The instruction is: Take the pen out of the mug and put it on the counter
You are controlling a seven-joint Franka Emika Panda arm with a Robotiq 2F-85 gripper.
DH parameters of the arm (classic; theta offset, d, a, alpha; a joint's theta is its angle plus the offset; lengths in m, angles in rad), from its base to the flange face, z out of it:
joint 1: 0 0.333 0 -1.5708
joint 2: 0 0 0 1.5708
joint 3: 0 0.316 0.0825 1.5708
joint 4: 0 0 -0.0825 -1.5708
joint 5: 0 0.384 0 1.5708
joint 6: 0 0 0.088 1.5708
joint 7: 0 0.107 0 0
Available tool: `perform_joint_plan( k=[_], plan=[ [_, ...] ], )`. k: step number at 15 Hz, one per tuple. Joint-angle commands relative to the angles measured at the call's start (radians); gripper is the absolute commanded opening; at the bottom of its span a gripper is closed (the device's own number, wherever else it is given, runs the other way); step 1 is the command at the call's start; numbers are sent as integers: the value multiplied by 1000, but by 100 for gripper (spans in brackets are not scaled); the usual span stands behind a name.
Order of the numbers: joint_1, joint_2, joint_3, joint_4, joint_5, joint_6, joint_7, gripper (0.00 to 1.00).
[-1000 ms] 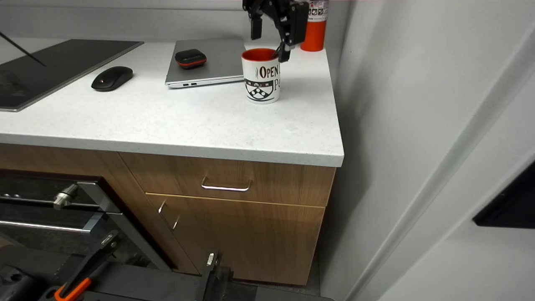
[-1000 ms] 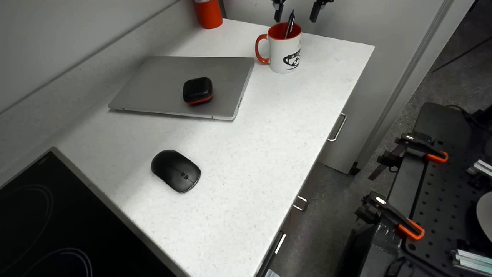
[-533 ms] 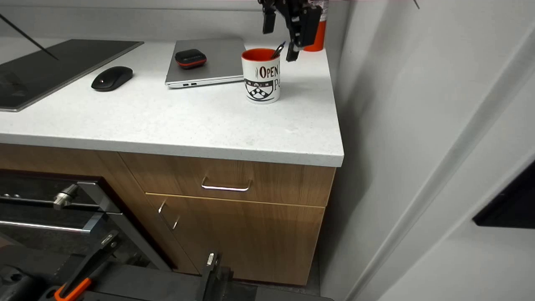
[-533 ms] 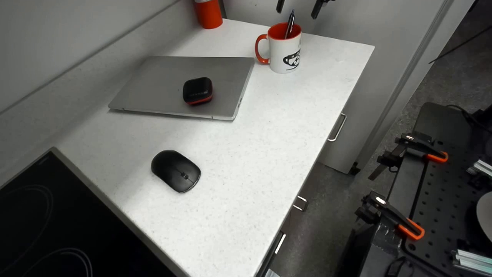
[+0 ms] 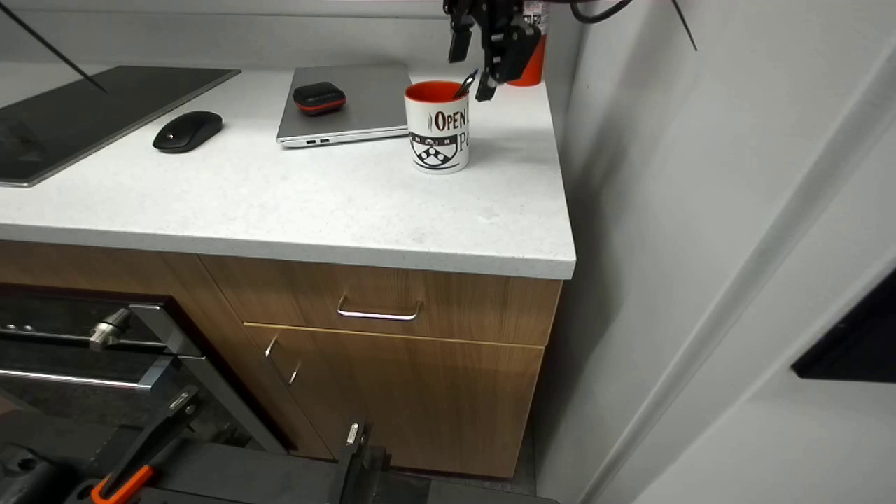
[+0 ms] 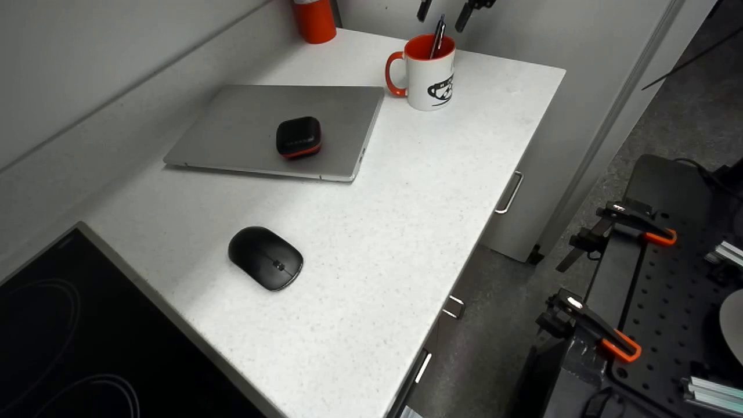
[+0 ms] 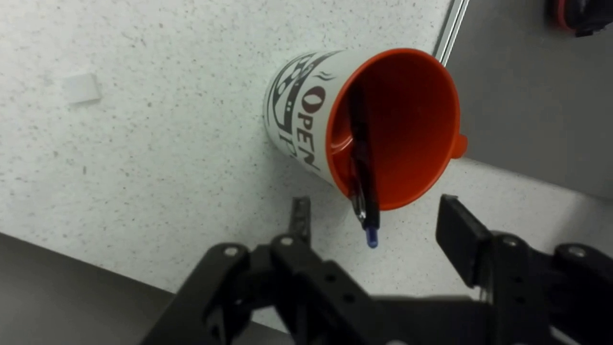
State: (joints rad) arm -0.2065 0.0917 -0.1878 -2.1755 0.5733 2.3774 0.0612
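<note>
The pen (image 7: 368, 187) is dark with a blue end button and leans inside the mug (image 7: 306, 115). Its upper end sticks out over the red rim. Both exterior views show the pen (image 5: 465, 85) (image 6: 437, 40) in the white mug (image 5: 435, 140) (image 6: 428, 87), which stands upright on the white counter (image 5: 315, 199). My gripper (image 7: 375, 198) is open and empty, its fingers apart on either side of the pen's top end in the wrist view, touching nothing that I can see. In an exterior view the gripper (image 5: 472, 77) is just above the mug, toward its right side. The pen's lower end is hidden.
A grey laptop (image 6: 232, 128) with a black-and-red case (image 6: 299, 136) on it lies beside the mug. A red cylinder (image 6: 316, 22) stands at the back. A black mouse (image 6: 265, 258) and a black cooktop (image 6: 87, 337) are farther along. A wall (image 5: 665, 210) borders the counter's end.
In an exterior view my gripper has moved right and slightly up, then turned a little. The pen's end, earlier behind a finger, now shows. The mug and pen have not moved.
</note>
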Motion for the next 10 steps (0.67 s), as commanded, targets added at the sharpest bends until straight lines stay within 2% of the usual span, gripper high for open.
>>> perform_joint_plan(
  k=[1, 5, 10],
  plan=[
    [-19, 32, 2, 39, 65, -22, -62, 37],
    [-26, 42, 1, 46, 74, -25, -75, 2],
    [-26, 38, 2, 45, 57, -26, -66, 0]
  ],
)
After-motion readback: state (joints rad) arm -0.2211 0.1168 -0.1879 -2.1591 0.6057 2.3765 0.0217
